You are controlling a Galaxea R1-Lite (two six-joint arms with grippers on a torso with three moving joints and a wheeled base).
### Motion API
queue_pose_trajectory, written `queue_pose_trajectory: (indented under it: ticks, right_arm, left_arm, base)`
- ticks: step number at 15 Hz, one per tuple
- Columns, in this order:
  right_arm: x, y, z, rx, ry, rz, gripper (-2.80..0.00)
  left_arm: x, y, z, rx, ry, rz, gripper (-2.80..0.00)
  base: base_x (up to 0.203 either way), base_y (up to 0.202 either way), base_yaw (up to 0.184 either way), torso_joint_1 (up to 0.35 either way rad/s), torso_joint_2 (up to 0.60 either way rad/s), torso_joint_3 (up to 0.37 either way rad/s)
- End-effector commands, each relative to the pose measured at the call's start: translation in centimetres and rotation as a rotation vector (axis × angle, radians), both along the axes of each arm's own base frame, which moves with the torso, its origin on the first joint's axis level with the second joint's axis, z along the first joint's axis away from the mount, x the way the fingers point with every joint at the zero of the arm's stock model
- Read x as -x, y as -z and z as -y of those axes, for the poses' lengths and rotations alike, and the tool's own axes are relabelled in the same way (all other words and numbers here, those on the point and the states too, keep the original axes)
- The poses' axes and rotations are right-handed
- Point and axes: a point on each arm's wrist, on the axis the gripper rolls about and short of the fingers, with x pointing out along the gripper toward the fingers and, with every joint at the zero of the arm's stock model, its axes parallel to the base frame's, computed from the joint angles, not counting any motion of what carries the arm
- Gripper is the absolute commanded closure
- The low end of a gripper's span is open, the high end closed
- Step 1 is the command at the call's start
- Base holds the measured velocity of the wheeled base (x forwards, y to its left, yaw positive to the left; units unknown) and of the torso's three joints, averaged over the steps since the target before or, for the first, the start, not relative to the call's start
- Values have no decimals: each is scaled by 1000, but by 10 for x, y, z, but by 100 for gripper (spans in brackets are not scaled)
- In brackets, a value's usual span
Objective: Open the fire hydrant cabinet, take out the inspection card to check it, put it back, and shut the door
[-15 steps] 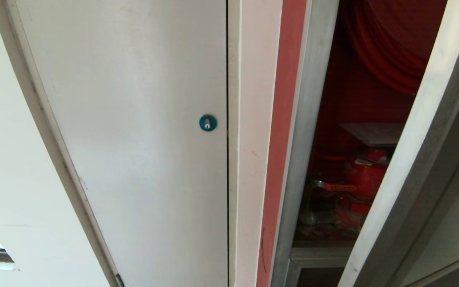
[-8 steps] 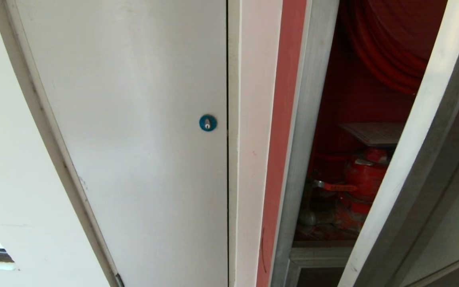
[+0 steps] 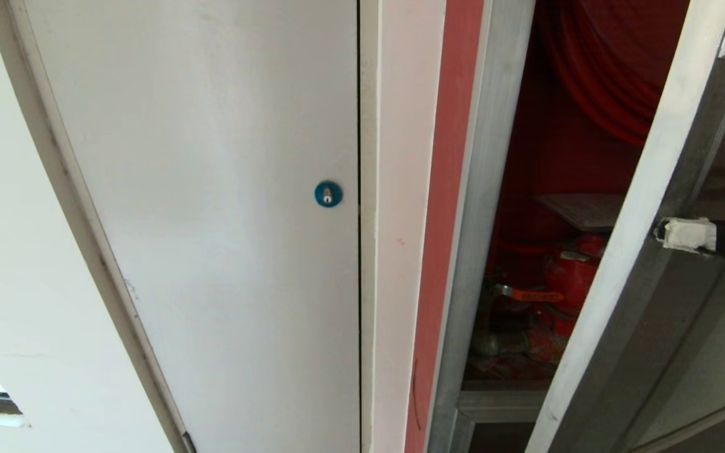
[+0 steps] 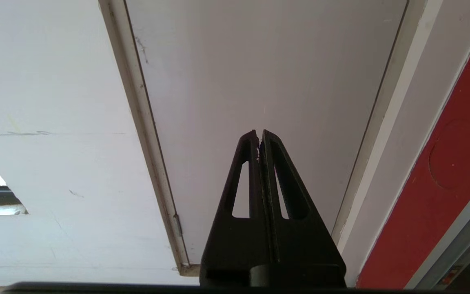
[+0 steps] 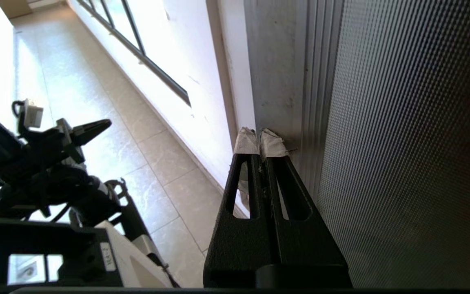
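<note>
Fire hydrant cabinet partly open, door ajar. Right gripper clenched empty, taped tips pressed on the door's silver frame edge. Inspection card lying flat inside the cabinet, on top of the red valve, behind the door's edge. Left gripper clenched empty, parked facing white panel left of the cabinet.

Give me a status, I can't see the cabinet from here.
Right hand shut, tips at door frame. Left hand shut, parked by white panel. Door ajar, inspection card inside on valve. Nothing blocking.
</note>
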Motion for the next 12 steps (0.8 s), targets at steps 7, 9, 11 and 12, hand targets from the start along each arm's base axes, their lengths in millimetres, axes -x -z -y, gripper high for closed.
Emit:
queue_pose_trajectory:
  ticks: [7,9,11,12]
  right_arm:
    - [-60,8,-15,57,110,-40,0]
    - [-76,13,-19,53,140,-27,0]
    - [-92,19,-23,59,146,-47,0]
    - [-101,23,-26,62,150,-53,0]
  left_arm:
    - [0,0,0,0,0,-1,0]
    - [0,0,0,0,0,-1,0]
    - [0,0,0,0,0,-1,0]
    - [0,0,0,0,0,-1,0]
  base:
    - [0,0,0,0,0,0]
    - [0,0,0,0,0,0]
    - [0,0,0,0,0,0]
    - [0,0,0,0,0,0]
